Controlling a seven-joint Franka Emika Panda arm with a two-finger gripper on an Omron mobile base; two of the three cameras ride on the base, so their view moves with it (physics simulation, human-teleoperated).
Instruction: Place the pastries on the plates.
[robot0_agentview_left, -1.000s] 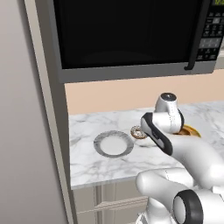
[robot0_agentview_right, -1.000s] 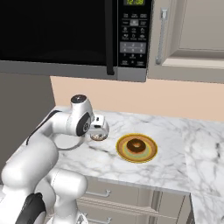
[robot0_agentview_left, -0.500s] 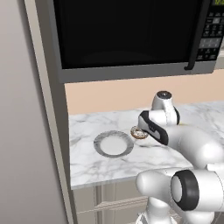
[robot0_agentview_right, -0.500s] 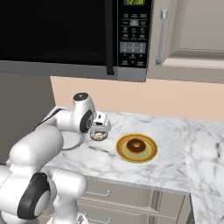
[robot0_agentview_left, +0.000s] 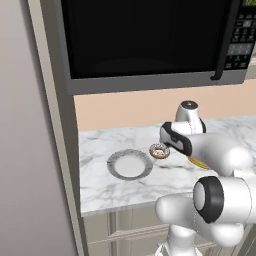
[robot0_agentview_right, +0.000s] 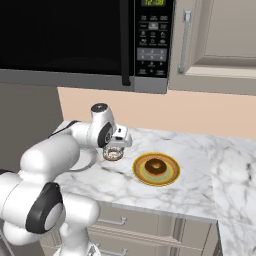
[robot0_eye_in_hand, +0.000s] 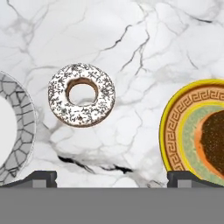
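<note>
At the upper left of the hand view lies a ring doughnut with white icing (robot0_eye_in_hand: 82, 94) peppered with fine dark sprinkles. The marble counter (robot0_eye_in_hand: 144, 52) is white with grey and black veins. At the left edge, a round plate (robot0_eye_in_hand: 17, 131) shows a grey cracked-stone rim around a plain white centre. At the right edge, a yellow-edged plate (robot0_eye_in_hand: 183, 131) carries an orange key-pattern band, then green, under a dark brown glazed doughnut (robot0_eye_in_hand: 215, 135).

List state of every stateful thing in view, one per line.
white-iced doughnut: flat on the counter between the plates, not held.
glazed doughnut: on the yellow plate.
grey-rimmed plate: bare.
gripper: jaws open, holding nothing, above the white-iced doughnut.
microwave: door closed.
cabinet door: closed.
</note>
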